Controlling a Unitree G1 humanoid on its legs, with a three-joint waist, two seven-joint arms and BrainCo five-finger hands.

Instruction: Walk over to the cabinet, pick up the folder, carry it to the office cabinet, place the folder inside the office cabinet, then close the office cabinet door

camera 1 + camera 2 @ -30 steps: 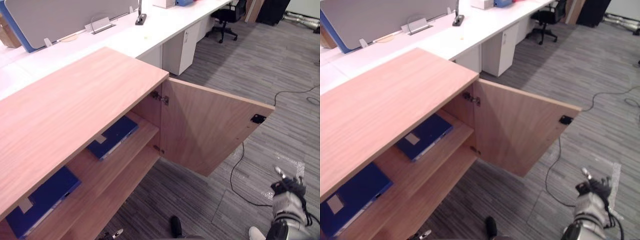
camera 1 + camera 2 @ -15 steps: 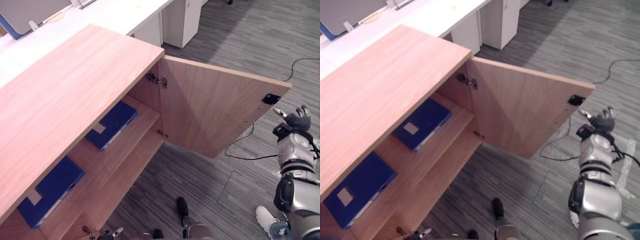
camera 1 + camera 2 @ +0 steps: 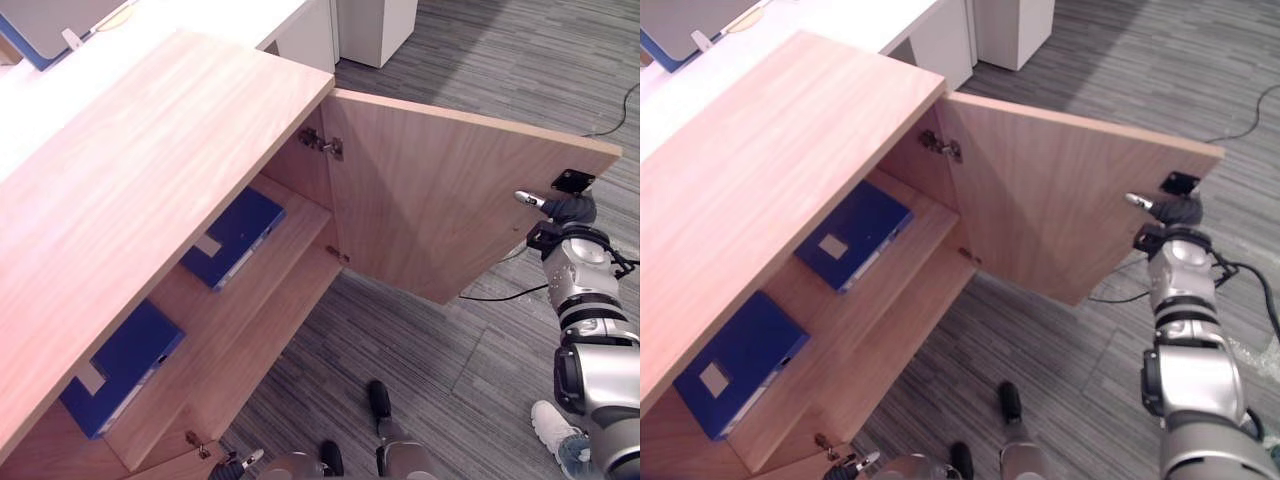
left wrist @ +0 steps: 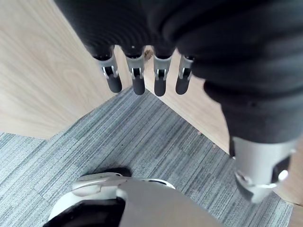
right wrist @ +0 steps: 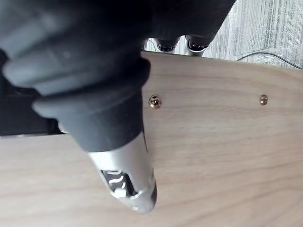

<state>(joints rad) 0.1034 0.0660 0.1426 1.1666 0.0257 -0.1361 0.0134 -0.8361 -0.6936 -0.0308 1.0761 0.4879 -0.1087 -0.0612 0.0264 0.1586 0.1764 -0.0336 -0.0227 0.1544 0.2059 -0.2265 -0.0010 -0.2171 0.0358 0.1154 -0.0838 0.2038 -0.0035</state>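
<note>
The left hand (image 4: 137, 78) is hanging low beside the cabinet (image 3: 150, 170). Its fingers (image 4: 160, 82) are straight and holding nothing, with bare floor (image 3: 420, 380) lying beneath them. Up and beyond those fingers, one folder (image 3: 125, 365) and a second folder (image 3: 235, 235) are lying flat on the shelf (image 3: 290, 270), where they lay a second ago. Right of them the door (image 3: 440, 190) is standing wide open. The right hand (image 3: 568, 210) has risen from low over the floor and is now lying against the door's free edge, just beside the black latch (image 3: 572, 181). Whether it is gripping that edge I cannot tell. Open floor is stretching in front of the door's inner face.
</note>
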